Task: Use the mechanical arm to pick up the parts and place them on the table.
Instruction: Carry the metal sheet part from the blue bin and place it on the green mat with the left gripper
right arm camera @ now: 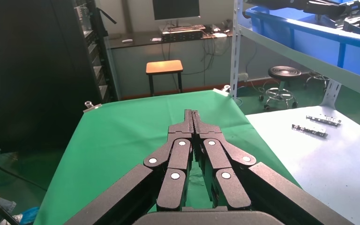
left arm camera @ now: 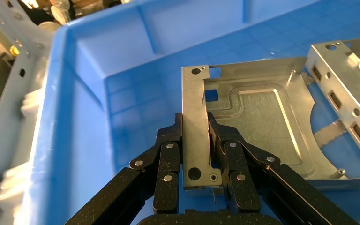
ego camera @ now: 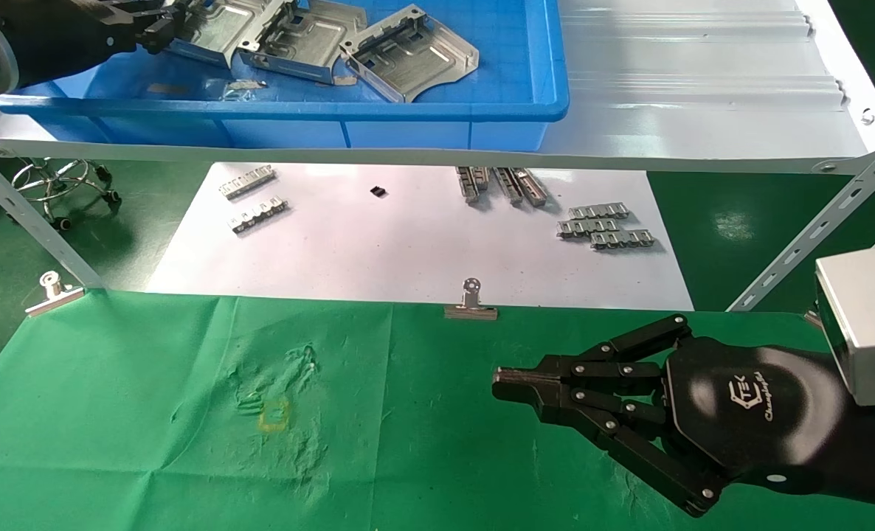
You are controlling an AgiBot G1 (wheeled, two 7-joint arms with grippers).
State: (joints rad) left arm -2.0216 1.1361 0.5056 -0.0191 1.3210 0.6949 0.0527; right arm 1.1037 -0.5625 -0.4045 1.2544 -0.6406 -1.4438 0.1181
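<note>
Left black linkage gripper [left arm camera: 196, 140] clamped on silver stamped sheet-metal plate [left arm camera: 243, 126] in blue plastic bin [ego camera: 526, 88] at eleven o'clock; right gripper [ego camera: 515, 387] closed, empty, over green cloth surface [ego camera: 113, 413] at four o'clock.

Three parts lie in the one blue bin [ego camera: 437, 110] at the far left: a left part [ego camera: 212, 29], a middle part [ego camera: 312, 37] and a right part [ego camera: 412, 51]. Two binder clips sit on the far edge of the green cloth table [ego camera: 150, 413], a left clip [ego camera: 54, 291] and a middle clip [ego camera: 471, 302]. Toothed strips lie in three groups on the white sheet [ego camera: 378, 251]: two at the left [ego camera: 249, 199], about four at the middle [ego camera: 500, 184], three at the right [ego camera: 606, 226] (they overlap, so counts are rough).

Two mechanical arms show, one left gripper [ego camera: 163, 31] and one right gripper [ego camera: 507, 387].
</note>
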